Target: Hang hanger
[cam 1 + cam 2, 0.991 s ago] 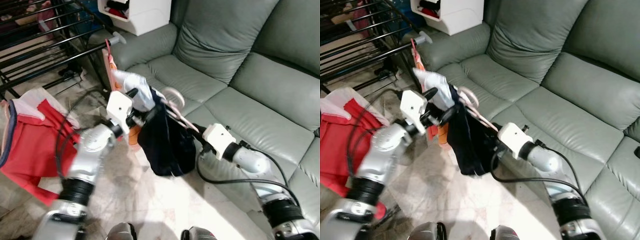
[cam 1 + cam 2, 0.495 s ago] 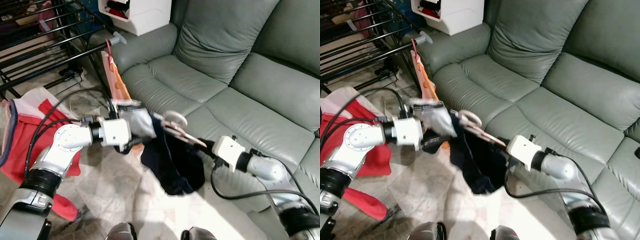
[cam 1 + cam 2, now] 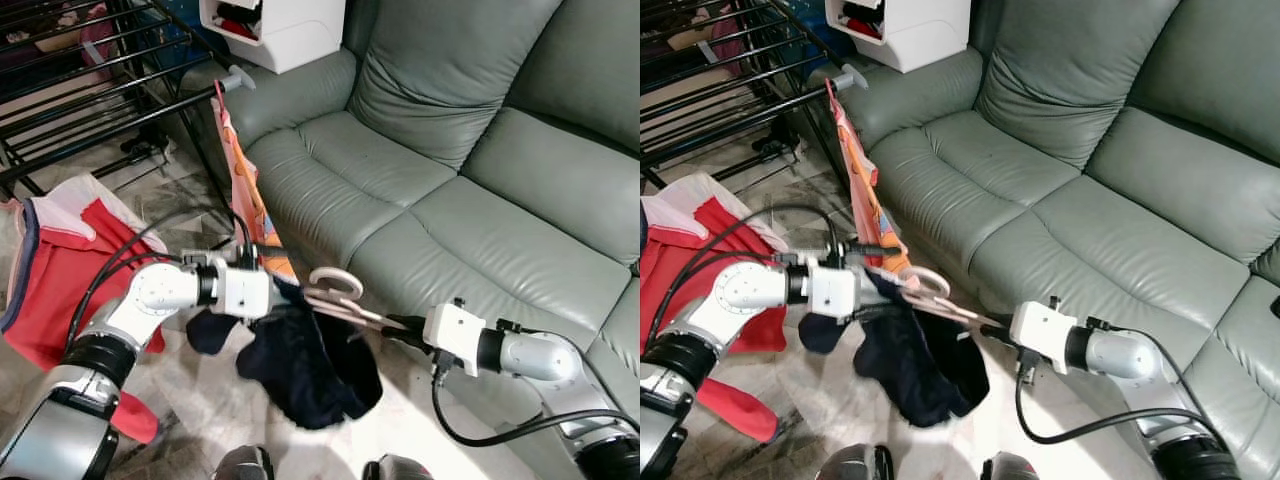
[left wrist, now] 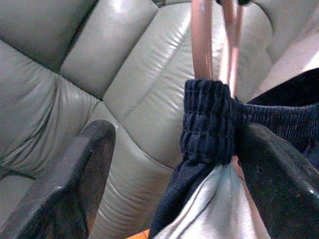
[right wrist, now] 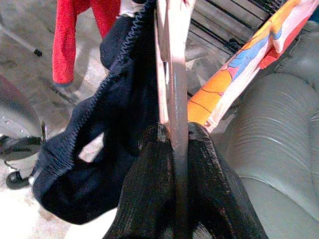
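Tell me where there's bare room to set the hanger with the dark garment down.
Free: the grey-green leather sofa seat cushions, and the pale floor by its front edge. Crowded: the black drying rack with the orange cloth, and the red garment beside it.

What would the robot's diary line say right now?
right gripper: shut on pink hanger | left gripper: open at dark garment | rack: not reached

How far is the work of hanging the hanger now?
Done: the dark garment is already on the pink hanger. In hand: the right pincer is shut on the hanger's end, and the left pincer is open around the garment's waistband. Left: the hanger is low beside the sofa, not yet hooked on the drying rack.
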